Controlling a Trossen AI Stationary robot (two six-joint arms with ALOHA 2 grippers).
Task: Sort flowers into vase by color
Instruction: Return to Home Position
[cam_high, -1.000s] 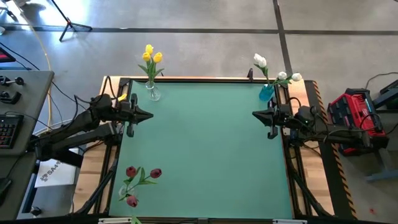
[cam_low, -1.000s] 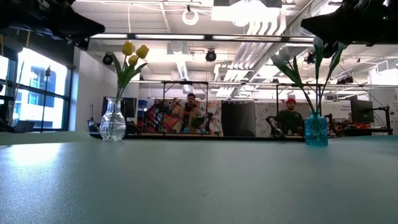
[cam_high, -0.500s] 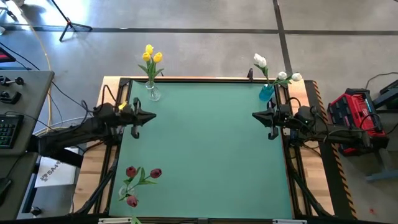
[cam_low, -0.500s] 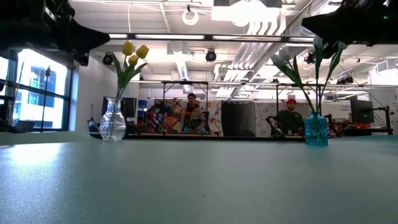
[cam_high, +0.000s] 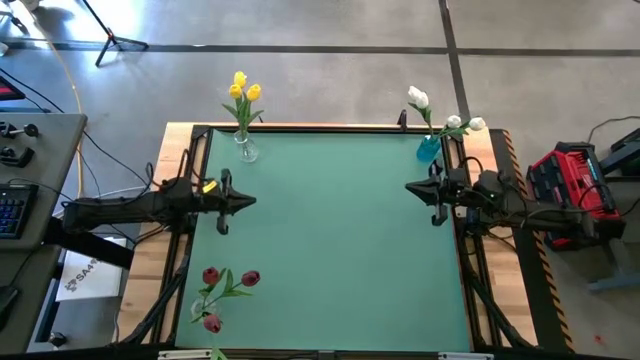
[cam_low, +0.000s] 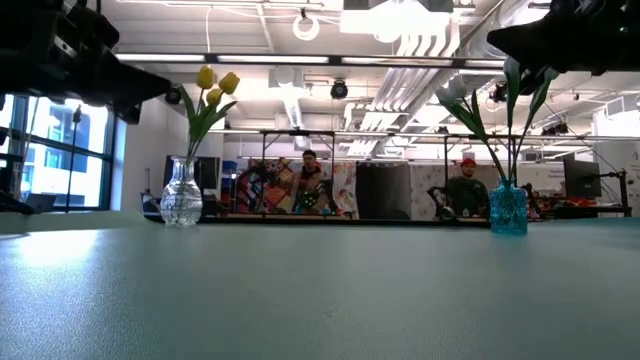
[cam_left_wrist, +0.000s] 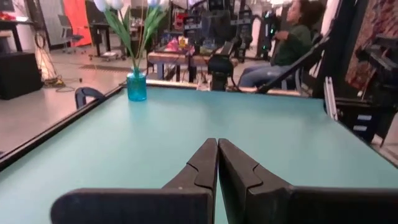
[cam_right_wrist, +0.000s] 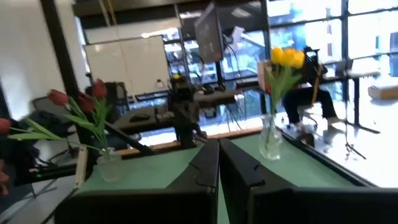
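Note:
Three yellow tulips (cam_high: 241, 90) stand in a clear vase (cam_high: 245, 151) at the table's far left corner. White tulips (cam_high: 440, 115) stand in a blue vase (cam_high: 428, 149) at the far right corner. Dark red tulips (cam_high: 226, 286) stand in a clear vase (cam_right_wrist: 109, 168) at the near left corner. My left gripper (cam_high: 250, 201) is shut and hovers over the left side, between the yellow and the red bunch. My right gripper (cam_high: 410, 185) is shut and hovers by the right edge, just nearer than the blue vase. Both point at the table's middle.
The green table top (cam_high: 330, 240) has a raised dark rim. A red tool case (cam_high: 572, 182) sits off the right side and a desk with a keyboard (cam_high: 12, 205) off the left. Seated people (cam_low: 310, 180) show in the room beyond the far edge.
My left gripper has swung from beside the yellow tulips' vase toward the table's near edge and a little toward its middle, staying shut. In the low view its arm shows lower than before. The right arm and all flowers have kept still.

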